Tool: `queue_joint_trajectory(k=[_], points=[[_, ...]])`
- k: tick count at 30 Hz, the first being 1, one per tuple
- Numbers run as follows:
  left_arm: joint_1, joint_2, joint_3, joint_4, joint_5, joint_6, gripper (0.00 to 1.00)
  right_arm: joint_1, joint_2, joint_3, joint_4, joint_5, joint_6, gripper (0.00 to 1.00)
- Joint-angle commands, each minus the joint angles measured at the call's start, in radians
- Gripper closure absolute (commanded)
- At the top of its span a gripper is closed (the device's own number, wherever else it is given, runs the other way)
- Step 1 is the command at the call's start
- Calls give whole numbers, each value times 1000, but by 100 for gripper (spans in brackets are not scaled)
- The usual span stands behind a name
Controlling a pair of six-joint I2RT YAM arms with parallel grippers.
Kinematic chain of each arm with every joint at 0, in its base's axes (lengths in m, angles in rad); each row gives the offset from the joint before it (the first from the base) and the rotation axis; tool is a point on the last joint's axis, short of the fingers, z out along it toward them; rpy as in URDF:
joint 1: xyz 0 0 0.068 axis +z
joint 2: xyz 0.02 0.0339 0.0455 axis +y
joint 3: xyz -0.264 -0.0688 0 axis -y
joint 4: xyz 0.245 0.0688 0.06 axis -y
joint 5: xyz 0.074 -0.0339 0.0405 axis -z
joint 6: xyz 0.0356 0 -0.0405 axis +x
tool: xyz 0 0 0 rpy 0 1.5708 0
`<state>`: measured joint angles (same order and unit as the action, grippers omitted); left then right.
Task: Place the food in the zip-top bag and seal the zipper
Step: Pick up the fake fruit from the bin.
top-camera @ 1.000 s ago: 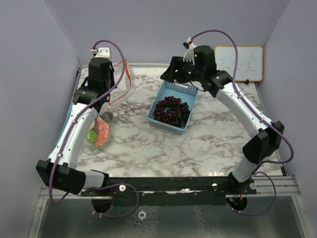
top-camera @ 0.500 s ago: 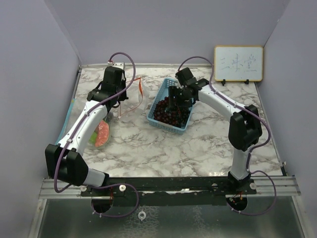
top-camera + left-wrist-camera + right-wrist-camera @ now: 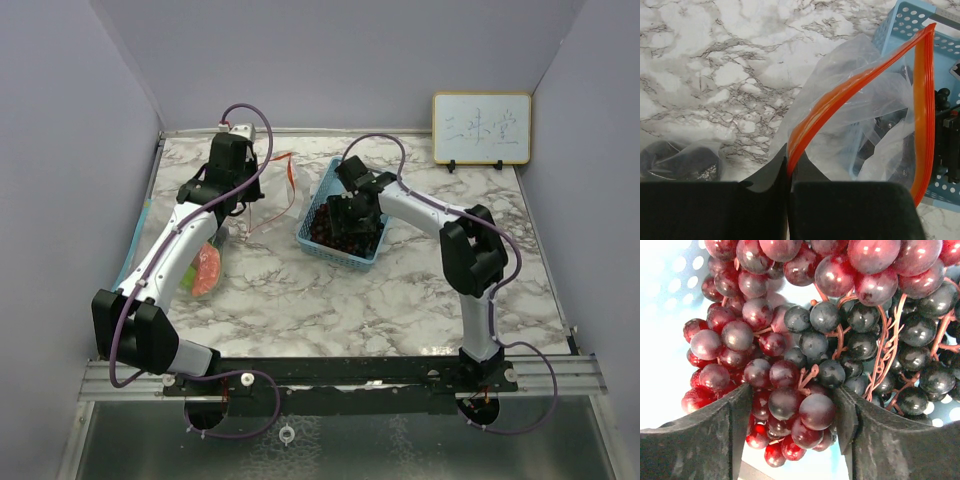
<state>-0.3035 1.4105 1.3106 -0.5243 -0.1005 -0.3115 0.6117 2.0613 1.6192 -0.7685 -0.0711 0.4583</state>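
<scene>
Two arms are moving in from where they were a second ago. The right gripper (image 3: 791,401), then up over the far rim of the basket (image 3: 318,203), is now down inside it. Its jaws are standing apart, straddling a bunch of grapes (image 3: 805,365) and not yet pinching it. The left gripper (image 3: 789,172) is swinging forward and is clenched on the orange zipper (image 3: 855,85) of the bag (image 3: 840,120), carrying the mouth close to the basket's left side.

Meaning: the pick of the next bunch is being set up, and the mouth is being presented for a short transfer. The next move is probably closing on the stems or berries. A loose bunch could shed or slip.

Containers:
- The basket is holding a heap of dark red and near-black grapes, still fairly full.
- The bag mouth is gaping in a loop, unsealed, with nothing showing at the opening.
- Lower down, by the left forearm, red and green food (image 3: 203,268) is lying on the table, apparently in the bag's bottom, though I cannot tell for sure.
- A dark lump under plastic (image 3: 680,161) is sitting there too.

Sealing is not yet started.
</scene>
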Motion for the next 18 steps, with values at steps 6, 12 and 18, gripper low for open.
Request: queue_joint_trajectory(k=[6,12,18], points=[[-9,-3,17,8,22,-15,100,3,-77,-78,68,75,-2,95],[-13,2,5,4,23,-22,100,3,-234,-12,53,70,-69,98],[-24,19,17,6,42,-34,100,3,-366,25,92,-32,-96,98]])
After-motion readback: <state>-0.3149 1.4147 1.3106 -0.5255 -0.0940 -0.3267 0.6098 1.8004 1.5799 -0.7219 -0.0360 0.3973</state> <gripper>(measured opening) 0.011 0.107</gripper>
